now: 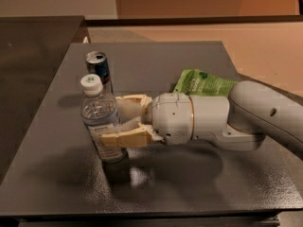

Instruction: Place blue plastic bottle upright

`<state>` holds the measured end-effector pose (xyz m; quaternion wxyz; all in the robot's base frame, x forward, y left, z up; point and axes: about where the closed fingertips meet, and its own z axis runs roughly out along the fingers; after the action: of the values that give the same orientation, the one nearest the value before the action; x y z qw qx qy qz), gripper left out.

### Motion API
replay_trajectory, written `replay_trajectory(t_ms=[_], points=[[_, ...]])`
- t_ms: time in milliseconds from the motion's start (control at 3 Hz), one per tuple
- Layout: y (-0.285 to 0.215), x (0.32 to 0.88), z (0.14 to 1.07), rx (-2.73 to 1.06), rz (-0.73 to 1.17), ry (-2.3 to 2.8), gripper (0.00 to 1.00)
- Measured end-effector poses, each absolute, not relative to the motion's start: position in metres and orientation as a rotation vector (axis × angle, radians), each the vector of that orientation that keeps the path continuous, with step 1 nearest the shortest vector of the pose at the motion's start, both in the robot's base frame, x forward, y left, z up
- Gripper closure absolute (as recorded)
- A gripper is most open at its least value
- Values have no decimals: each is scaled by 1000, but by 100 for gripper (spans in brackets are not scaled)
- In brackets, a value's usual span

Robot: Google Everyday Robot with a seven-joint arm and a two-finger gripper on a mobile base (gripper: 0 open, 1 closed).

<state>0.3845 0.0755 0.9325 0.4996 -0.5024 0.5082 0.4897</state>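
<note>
The blue plastic bottle (98,109), clear with a white cap and a pale label, stands upright on the dark grey table (57,174) at the left. My gripper (111,121) reaches in from the right and is shut on the bottle's lower half, one cream finger (124,139) in front of it and the other behind. The bottle's base seems to rest on the table top.
A slim blue-and-silver drink can (98,66) stands just behind the bottle. A green snack bag (202,83) lies behind my arm at the right. The table's left edge borders a darker surface (28,46).
</note>
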Motion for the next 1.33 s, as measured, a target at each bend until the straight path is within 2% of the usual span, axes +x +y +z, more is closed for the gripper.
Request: replay_trajectory(t_ms=[333, 1333], points=[[75, 383, 926, -1220, 1184, 1216, 82], [76, 380, 916, -1232, 1180, 1220, 13]])
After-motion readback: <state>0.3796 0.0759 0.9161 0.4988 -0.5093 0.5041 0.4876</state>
